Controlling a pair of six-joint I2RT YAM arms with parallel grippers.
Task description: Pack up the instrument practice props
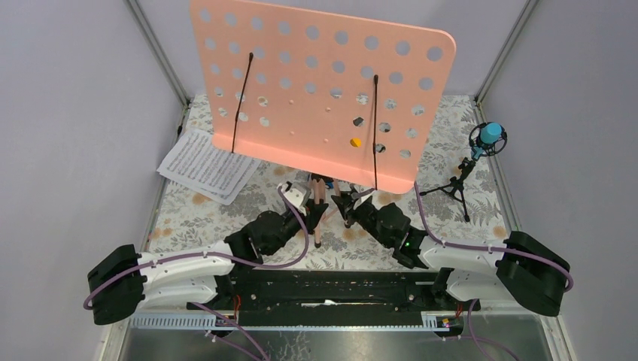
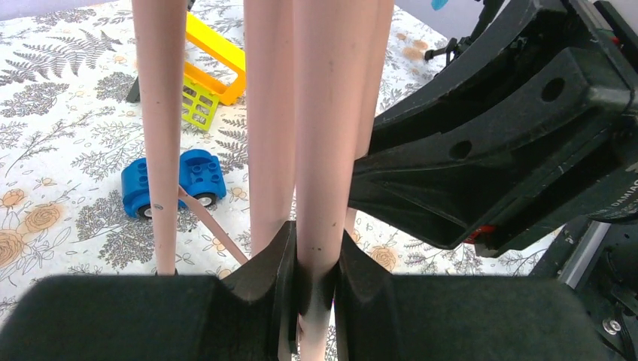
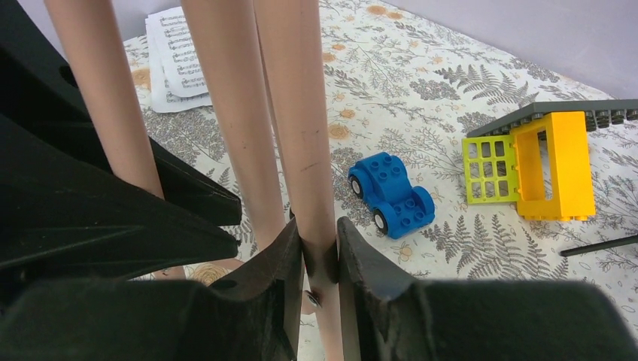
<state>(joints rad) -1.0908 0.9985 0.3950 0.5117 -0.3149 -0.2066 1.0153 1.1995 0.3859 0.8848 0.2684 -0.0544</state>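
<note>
Packing hardly begun
The pink music stand (image 1: 323, 83) is clamped at its legs by left claw (image 2: 314, 259) and right claw (image 3: 320, 256); sheet-music pages (image 1: 207, 165), blue mic (image 1: 490, 135) not yet packed.

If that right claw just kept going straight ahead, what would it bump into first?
The right gripper is clamped on a pink stand leg, so it would push that first. Beyond, probably tablecloth; the blue toy car sits slightly right.

White-and-black arms (image 1: 180, 268), purple cables (image 1: 304, 226), black wedge-shaped fingers (image 2: 265, 277), possibly a green light (image 1: 406, 242)
</note>
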